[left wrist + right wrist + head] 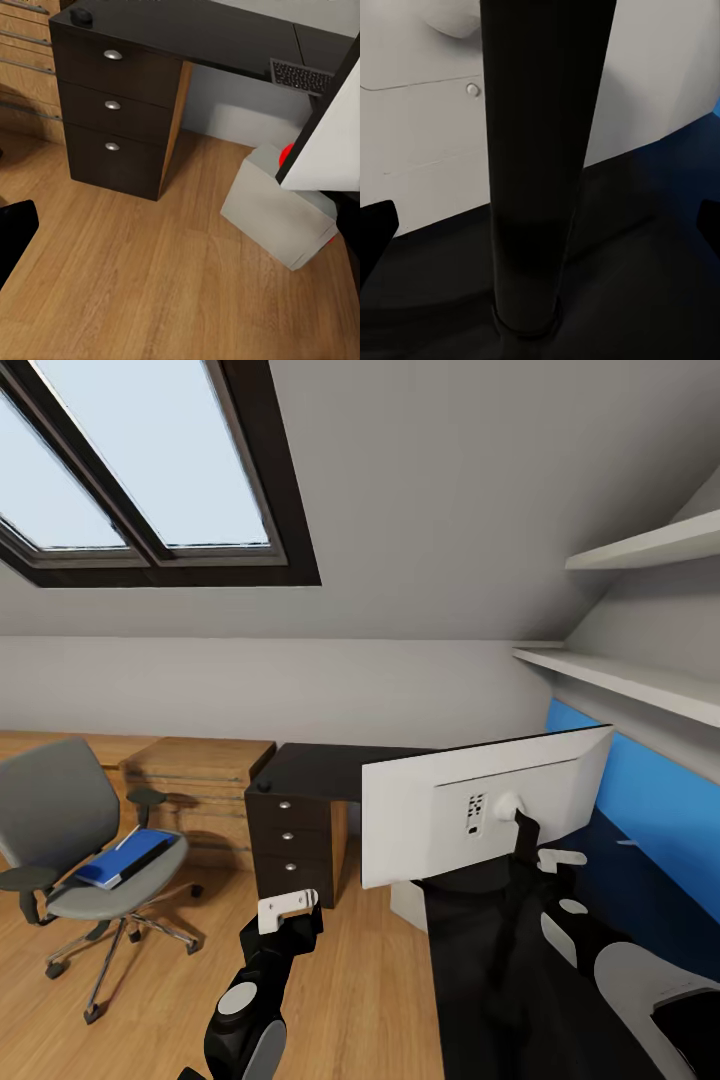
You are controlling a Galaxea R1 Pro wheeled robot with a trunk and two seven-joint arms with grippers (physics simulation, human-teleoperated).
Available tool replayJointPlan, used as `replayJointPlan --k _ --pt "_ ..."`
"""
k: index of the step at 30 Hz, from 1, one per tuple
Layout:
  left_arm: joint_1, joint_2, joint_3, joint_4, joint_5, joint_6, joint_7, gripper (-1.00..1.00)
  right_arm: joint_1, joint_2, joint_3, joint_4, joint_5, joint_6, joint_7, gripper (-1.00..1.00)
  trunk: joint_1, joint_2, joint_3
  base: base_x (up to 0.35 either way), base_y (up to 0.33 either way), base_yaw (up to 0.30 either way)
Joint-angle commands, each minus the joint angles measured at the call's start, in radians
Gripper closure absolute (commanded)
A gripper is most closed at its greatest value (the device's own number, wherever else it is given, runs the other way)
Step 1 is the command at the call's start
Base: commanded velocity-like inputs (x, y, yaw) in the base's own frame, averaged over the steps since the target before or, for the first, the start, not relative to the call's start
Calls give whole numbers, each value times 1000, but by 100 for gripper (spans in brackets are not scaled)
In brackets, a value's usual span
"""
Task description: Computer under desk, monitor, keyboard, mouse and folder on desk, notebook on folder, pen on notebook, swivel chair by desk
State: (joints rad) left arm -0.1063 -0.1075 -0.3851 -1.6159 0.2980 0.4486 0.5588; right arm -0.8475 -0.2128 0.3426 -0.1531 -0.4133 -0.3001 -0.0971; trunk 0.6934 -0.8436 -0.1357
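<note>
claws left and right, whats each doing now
left claw: open, holding nothing.
right claw: open around the monitor's stand, not clamped.

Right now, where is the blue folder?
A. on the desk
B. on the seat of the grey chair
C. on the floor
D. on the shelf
B: the blue folder lies flat on the seat of the grey swivel chair, away from the black desk.

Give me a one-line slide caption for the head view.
Monitor back-on atop the black desk; blue folder on the swivel chair.
</note>
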Motion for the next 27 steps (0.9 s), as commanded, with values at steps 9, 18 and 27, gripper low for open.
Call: replayJointPlan --k 9,18,27 --pt "-1 0 -1 -1 9 2 9 -100 -1 0 9 0 -7 -4 -4 -100 0 -1 -2 78 0 0" --pt "-1 0 -1 -1 9 2 9 -100 -1 0 9 0 -7 -4 -4 -100 0 -1 -2 26 0 0" --pt "-1 0 -1 -1 9 2 9 -100 -1 -1 9 -1 -7 -5 -4 -100 0 -1 -2 50 0 0"
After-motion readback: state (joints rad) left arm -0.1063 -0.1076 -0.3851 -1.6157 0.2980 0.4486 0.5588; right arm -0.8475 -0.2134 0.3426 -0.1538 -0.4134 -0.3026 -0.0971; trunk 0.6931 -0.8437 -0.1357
